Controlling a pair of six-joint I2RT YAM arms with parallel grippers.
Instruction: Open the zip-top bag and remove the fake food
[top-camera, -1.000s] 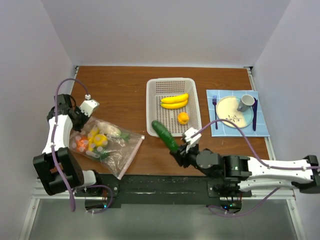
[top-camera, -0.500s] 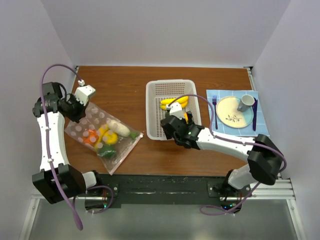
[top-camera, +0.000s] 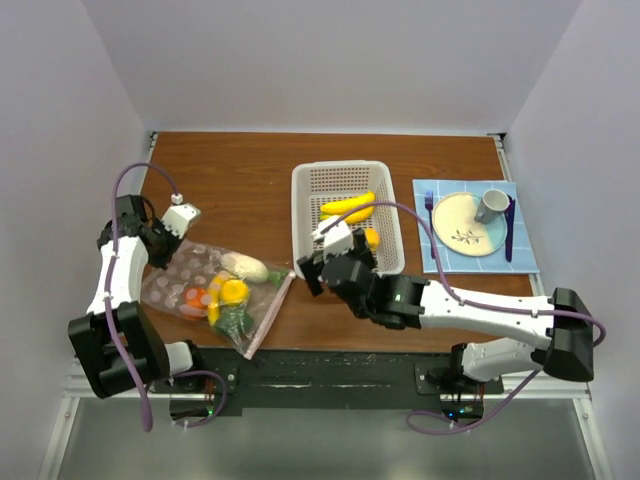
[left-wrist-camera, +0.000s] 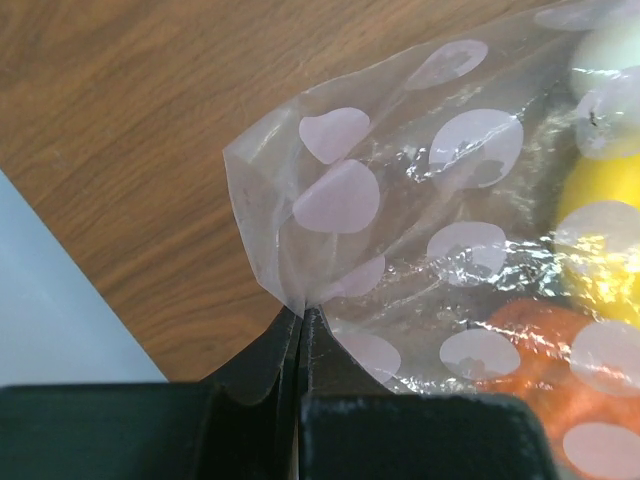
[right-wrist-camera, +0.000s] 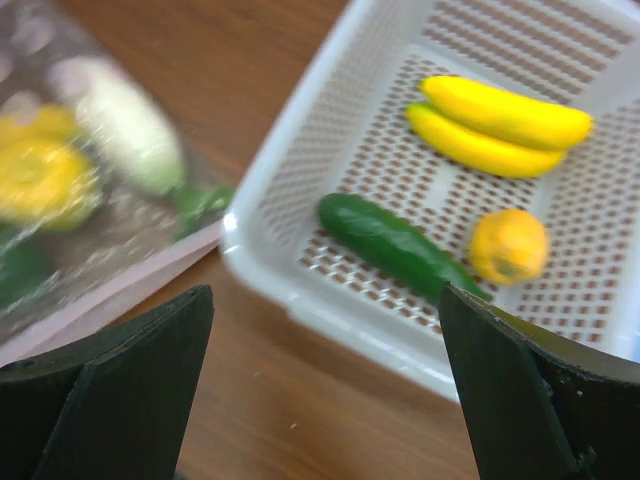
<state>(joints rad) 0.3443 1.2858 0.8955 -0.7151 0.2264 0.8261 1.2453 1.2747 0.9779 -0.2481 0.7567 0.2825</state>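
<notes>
The zip-top bag (top-camera: 205, 290) lies on the table's left side, its pink zip strip (top-camera: 268, 316) toward the basket. Inside it I see a white oval (top-camera: 244, 266), a yellow piece (top-camera: 233, 291), an orange-red tomato (top-camera: 195, 298) and a green piece (top-camera: 233, 320). My left gripper (left-wrist-camera: 300, 312) (top-camera: 160, 250) is shut on the bag's far left corner (left-wrist-camera: 262, 215). The right gripper (right-wrist-camera: 322, 292) (top-camera: 318, 268) hangs open and empty over the basket's near left corner. In the basket lie bananas (right-wrist-camera: 495, 120), a cucumber (right-wrist-camera: 395, 245) and a lemon (right-wrist-camera: 508, 245).
The white perforated basket (top-camera: 310, 180) stands mid-table. To its right, a blue mat holds a cream plate (top-camera: 455, 225), a grey mug (top-camera: 491, 205), a fork and a knife. Walls close in on three sides of the table.
The right gripper has opened and left the cucumber in the basket, then swung back toward the bag. The left arm has shifted while holding the bag's corner, and the bag moved with it.
</notes>
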